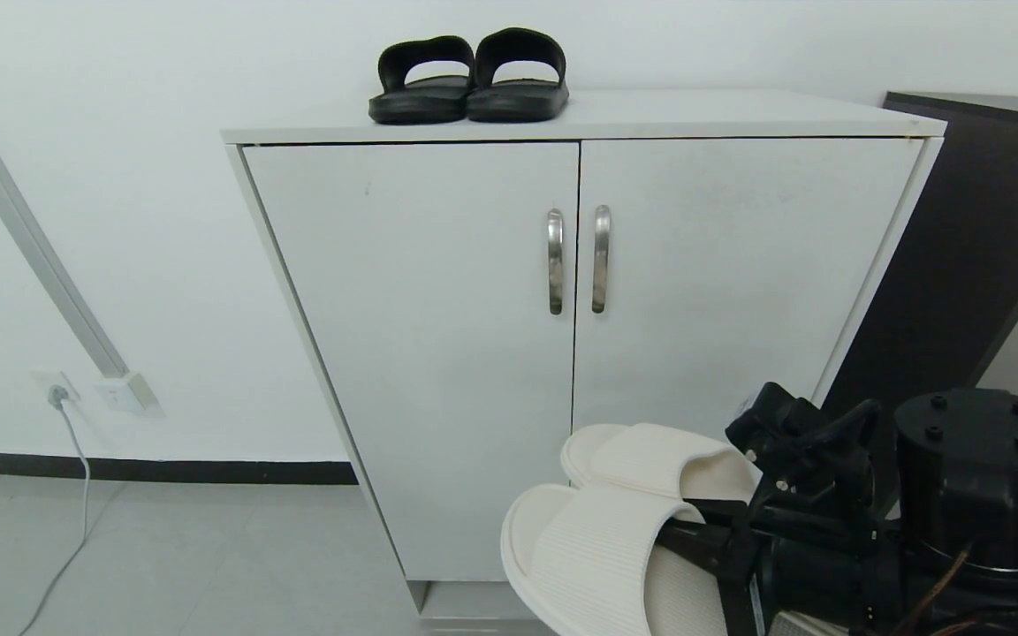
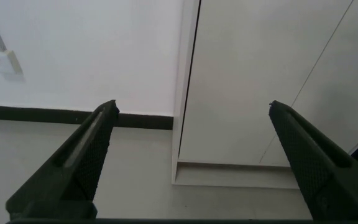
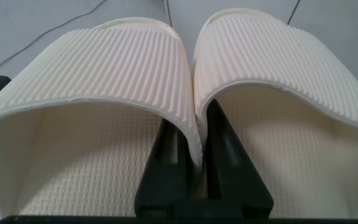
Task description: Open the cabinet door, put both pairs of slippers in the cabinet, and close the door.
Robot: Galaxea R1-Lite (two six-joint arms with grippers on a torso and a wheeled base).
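The white cabinet (image 1: pixel 438 353) stands with both doors shut, its two metal handles (image 1: pixel 555 261) side by side at the middle seam. On its top rests a pair of black slippers (image 1: pixel 469 79). Low at the front right, my right gripper (image 1: pixel 708 530) is shut on a pair of cream ribbed slippers (image 1: pixel 615 521), in front of the right door's lower part. Its fingers pinch the two inner strap edges together (image 3: pixel 196 158). My left gripper (image 2: pixel 192 112) is open and holds nothing, facing the cabinet's lower left corner (image 2: pixel 185 168) above the floor.
A wall socket with a grey cable (image 1: pixel 58 393) sits low on the left wall, below a slanted conduit (image 1: pixel 23 221). A dark panel (image 1: pixel 977 247) stands right of the cabinet. Grey floor (image 1: pixel 164 556) lies open to the left.
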